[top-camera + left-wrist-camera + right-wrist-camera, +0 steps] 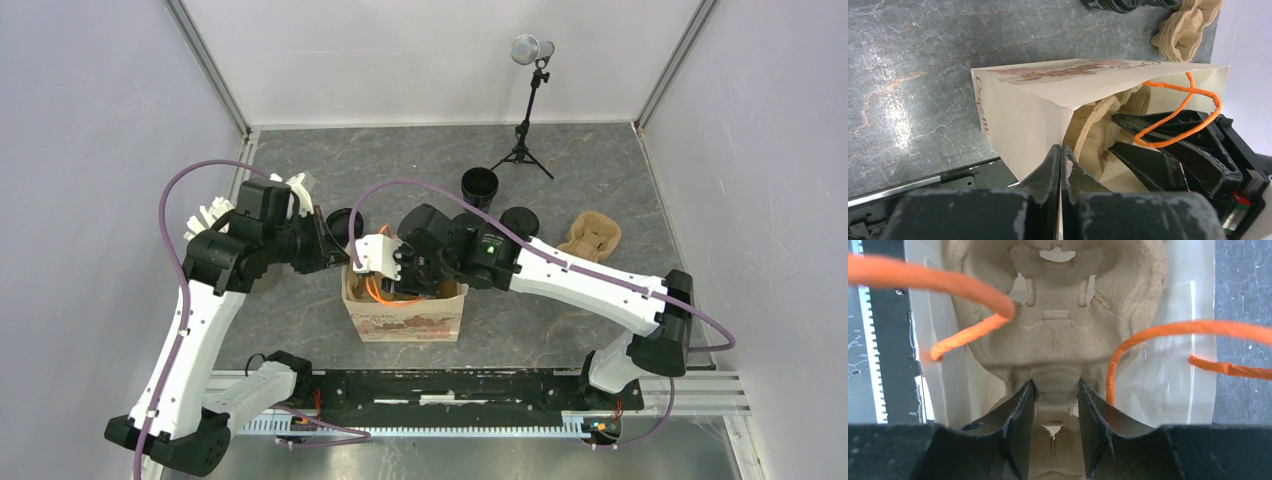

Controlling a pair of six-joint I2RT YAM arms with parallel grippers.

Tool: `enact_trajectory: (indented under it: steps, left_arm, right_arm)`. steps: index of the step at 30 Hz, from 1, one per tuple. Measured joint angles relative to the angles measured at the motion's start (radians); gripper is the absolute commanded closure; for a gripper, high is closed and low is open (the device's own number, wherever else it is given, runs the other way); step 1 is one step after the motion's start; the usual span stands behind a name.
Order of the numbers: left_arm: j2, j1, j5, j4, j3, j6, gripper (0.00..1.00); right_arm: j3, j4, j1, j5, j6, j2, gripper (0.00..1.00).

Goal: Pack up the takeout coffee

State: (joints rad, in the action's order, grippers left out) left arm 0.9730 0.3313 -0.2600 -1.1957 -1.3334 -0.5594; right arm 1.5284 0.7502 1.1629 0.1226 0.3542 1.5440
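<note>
The takeout coffee stands behind the bag: an open black cup (pixel 479 185), a round black lid (pixel 519 221) beside it, and another black round piece (pixel 343 225) half hidden by my right arm. The beige paper bag (pixel 405 315) stands upright at the table's middle. My left gripper (pixel 1061 148) is shut on the bag's (pixel 1023 115) left rim, with the paper pinched between its jaws. My right gripper (pixel 1055 385) reaches down inside the bag. Its jaws are shut on the middle ridge of a brown pulp cup carrier (pixel 1058 340).
A second pulp carrier (pixel 590 236) lies on the table right of the bag. A small tripod with a microphone (pixel 530 100) stands at the back. Orange handles (pixel 948 285) loop across the bag's mouth. White walls enclose the table on three sides.
</note>
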Motion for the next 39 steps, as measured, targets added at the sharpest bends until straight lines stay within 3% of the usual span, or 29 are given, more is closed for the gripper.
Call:
enact_trajectory:
  steps: [39]
  left_arm:
    - [-0.048, 0.000, -0.141, 0.035, 0.056, 0.012, 0.98]
  right_arm:
    - [0.125, 0.236, 0.026, -0.091, 0.017, 0.108, 0.59]
